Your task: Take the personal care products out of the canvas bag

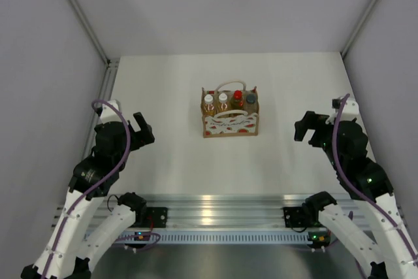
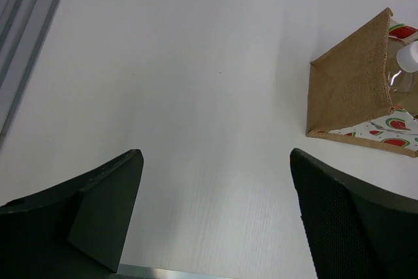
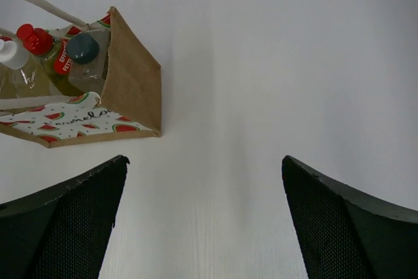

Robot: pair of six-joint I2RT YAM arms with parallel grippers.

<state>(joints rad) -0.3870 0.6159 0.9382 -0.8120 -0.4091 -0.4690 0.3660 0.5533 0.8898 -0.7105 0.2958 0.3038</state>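
The canvas bag [image 1: 230, 124] stands upright in the middle of the white table, its watermelon-print front toward the arms and its white handles up. Inside stand the personal care products: two white-capped bottles [image 1: 208, 100] [image 1: 223, 98], a red-capped one [image 1: 238, 96] and a grey-capped one [image 1: 251, 99]. My left gripper [image 1: 142, 129] hovers open well left of the bag, nothing between its fingers. My right gripper [image 1: 307, 126] hovers open to the bag's right, also empty. The right wrist view shows the bag's side [image 3: 134, 76], the red cap [image 3: 34, 37] and the grey cap [image 3: 83, 48].
An aluminium rail [image 1: 209, 204] carrying both arm bases runs along the near table edge. Grey walls close in the left, right and back sides, and a metal frame strip [image 1: 110, 80] lines the left edge. In the left wrist view the bag's burlap side [image 2: 353, 86] sits at the far right.
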